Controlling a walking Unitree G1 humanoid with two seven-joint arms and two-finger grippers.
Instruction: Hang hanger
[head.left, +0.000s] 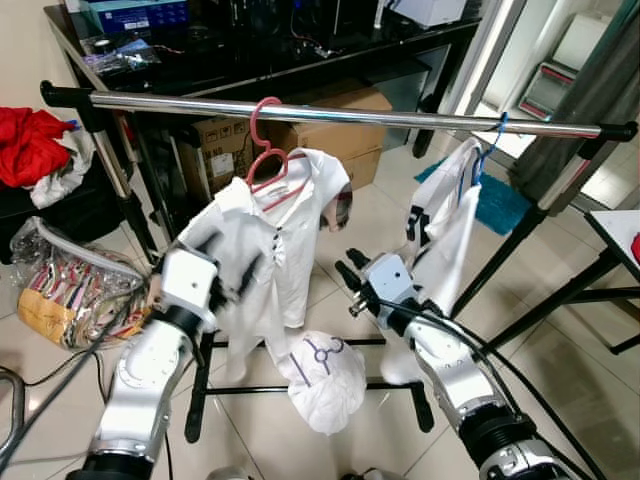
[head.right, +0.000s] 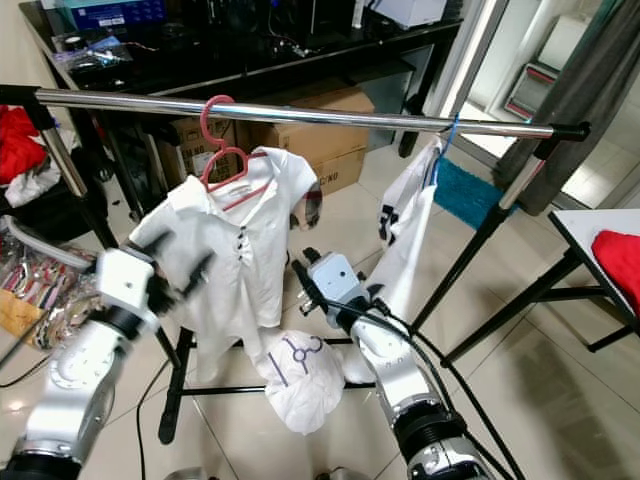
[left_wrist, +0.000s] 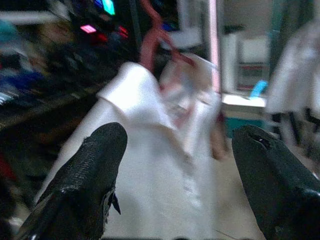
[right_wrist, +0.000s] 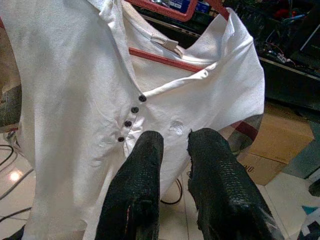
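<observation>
Pink hanger (head.left: 268, 150) hangs above both end effectors.

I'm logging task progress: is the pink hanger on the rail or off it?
On: the pink hanger has its hook over the steel rail, carrying the white polo shirt.

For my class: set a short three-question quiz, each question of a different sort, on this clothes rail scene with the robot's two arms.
1. True or false: the pink hanger already hooks over the metal rail.
2. Multiple choice: what does the pink hanger carry? A) a red towel B) a white polo shirt C) a blue jacket
3. Fill in: the left gripper has its jaws ____, while the right gripper has its jaws nearly together.

Key: 1 true; 2 B; 3 open, with the shirt beyond them and nothing held.
</observation>
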